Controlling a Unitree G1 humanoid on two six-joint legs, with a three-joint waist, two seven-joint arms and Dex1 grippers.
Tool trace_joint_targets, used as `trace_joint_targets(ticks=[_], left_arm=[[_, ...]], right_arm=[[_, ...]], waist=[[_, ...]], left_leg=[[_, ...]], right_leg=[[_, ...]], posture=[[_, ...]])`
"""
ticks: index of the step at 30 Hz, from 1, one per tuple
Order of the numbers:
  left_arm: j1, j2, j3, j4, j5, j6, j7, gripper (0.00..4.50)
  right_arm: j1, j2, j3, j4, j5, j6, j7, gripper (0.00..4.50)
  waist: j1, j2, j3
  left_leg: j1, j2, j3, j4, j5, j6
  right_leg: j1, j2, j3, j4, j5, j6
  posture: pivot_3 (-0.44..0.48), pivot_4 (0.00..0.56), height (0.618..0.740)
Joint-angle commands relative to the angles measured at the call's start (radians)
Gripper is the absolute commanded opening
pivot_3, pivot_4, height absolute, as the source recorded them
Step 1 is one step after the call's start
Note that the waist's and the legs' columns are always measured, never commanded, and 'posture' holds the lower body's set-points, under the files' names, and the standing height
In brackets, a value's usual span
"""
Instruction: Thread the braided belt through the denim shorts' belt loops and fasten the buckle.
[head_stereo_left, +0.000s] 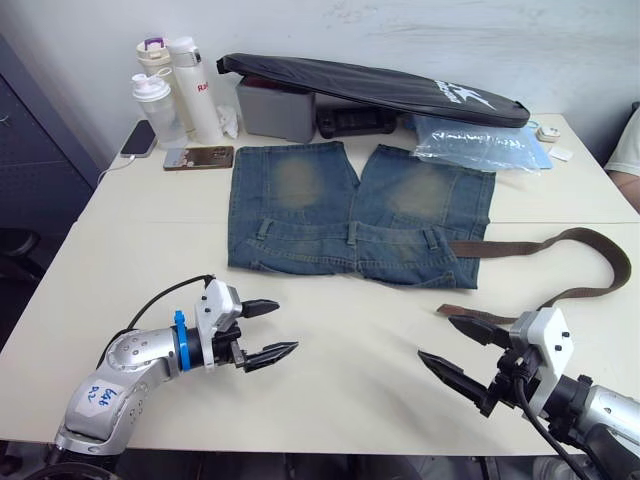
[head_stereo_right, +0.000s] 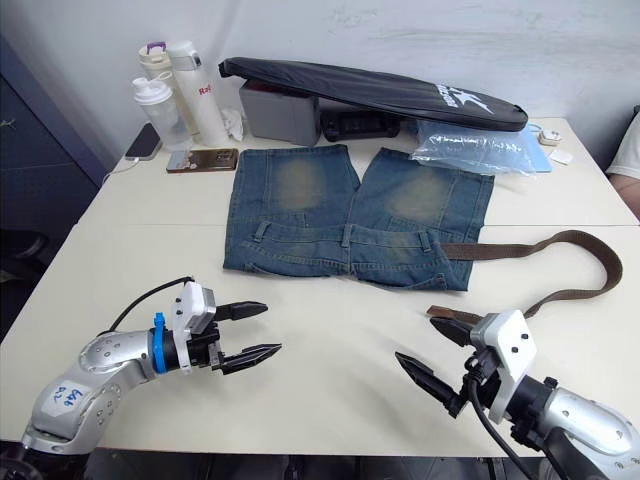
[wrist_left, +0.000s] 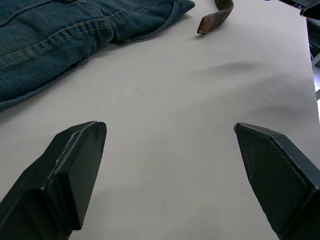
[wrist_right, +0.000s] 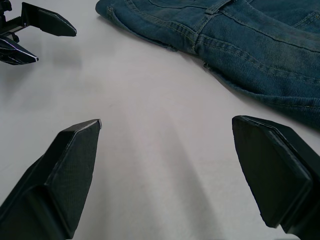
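- We found the denim shorts (head_stereo_left: 355, 215) lying flat on the table (head_stereo_left: 330, 400), waistband toward us, legs pointing at the far clutter.
- The braided belt (head_stereo_left: 590, 262) entered the waistband at the shorts' right edge, ran out to the right, looped back, and ended in a tip (head_stereo_right: 447, 316) lying on bare tabletop just beside the right gripper (head_stereo_right: 432, 357).
- We could not make out the buckle, so we judged it hidden inside the waistband.
- We counted one pair of shorts, one belt, and three belt loops (head_stereo_left: 351, 236) that we could see on the waistband.
- The left gripper (head_stereo_left: 268, 331) hovered with fingers spread and empty, near the shorts' left corner; the right one was likewise spread wide, holding nothing.
- We judged the belt light, limp and floppy, its weave offering fair grip; pinching close behind the tip should keep it from drooping.
- The denim looked soft and likely to bunch or slide, so one gripper should pin the waistband beside a loop.
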Motion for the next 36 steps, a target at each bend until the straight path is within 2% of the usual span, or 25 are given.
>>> trace_joint_targets(ticks=[1, 14, 24, 28, 33, 36], left_arm=[[-0.002, -0.004, -0.001, -0.024, -0.013, -0.015, -0.009, 4.5], [-0.037, -0.027, -0.011, 0.002, -0.013, -0.023, -0.019, 4.5], [-0.097, -0.021, -0.005, 0.007, -0.074, 0.05, -0.054, 4.5], [-0.227, 0.059, -0.06, 0.066, -0.081, 0.004, -0.266, 4.5], [-0.506, 0.018, -0.156, 0.253, -0.022, -0.031, -0.353, 4.5], [-0.588, 0.009, -0.222, 0.309, 0.009, -0.064, -0.444, 4.5]], right_arm=[[0.011, -0.003, -0.022, -0.02, -0.002, -0.021, 0.013, 4.45], [0.038, 0.029, 0.014, 0.001, -0.06, -0.077, 0.035, 4.45], [0.043, 0.023, -0.004, -0.013, -0.025, -0.05, 0.031, 4.45], [0.057, -0.039, -0.047, -0.046, 0.056, 0.03, 0.045, 4.45], [0.087, -0.117, -0.138, -0.096, 0.071, 0.079, 0.04, 4.45], [0.107, -0.121, -0.18, -0.128, 0.069, 0.093, 0.021, 4.45]], waist=[[0.0, 0.0, 0.0], [0.0, 0.0, 0.0], [0.001, 0.0, 0.0], [0.004, 0.0, 0.0], [0.022, 0.0, 0.0], [0.023, 0.0, 0.0]], left_leg=[[0.0, 0.0, 0.0, 0.0, 0.0, 0.0], [0.0, 0.0, 0.0, 0.0, 0.0, 0.0], [0.0, 0.0, 0.0, 0.001, 0.0, 0.0], [0.001, 0.0, 0.0, 0.001, 0.002, -0.003], [0.001, -0.001, 0.0, 0.002, 0.006, 0.0], [0.0, -0.002, 0.0, 0.002, 0.006, -0.001]], right_leg=[[0.0, 0.0, 0.0, 0.0, 0.0, 0.0], [0.0, 0.0, 0.0, 0.001, 0.0, 0.0], [0.0, 0.0, 0.0, 0.002, 0.0, 0.0], [0.0, 0.001, -0.001, 0.003, 0.0, 0.0], [-0.001, 0.0, 0.0, 0.0, 0.001, -0.001], [-0.001, 0.0, 0.0, 0.001, 0.003, 0.003]], posture=[[0.0, 0.15, 0.74], [0.0, 0.15, 0.74], [0.0, 0.15, 0.74], [0.0, 0.15, 0.74], [0.0, 0.15, 0.74], [0.0, 0.15, 0.74]])
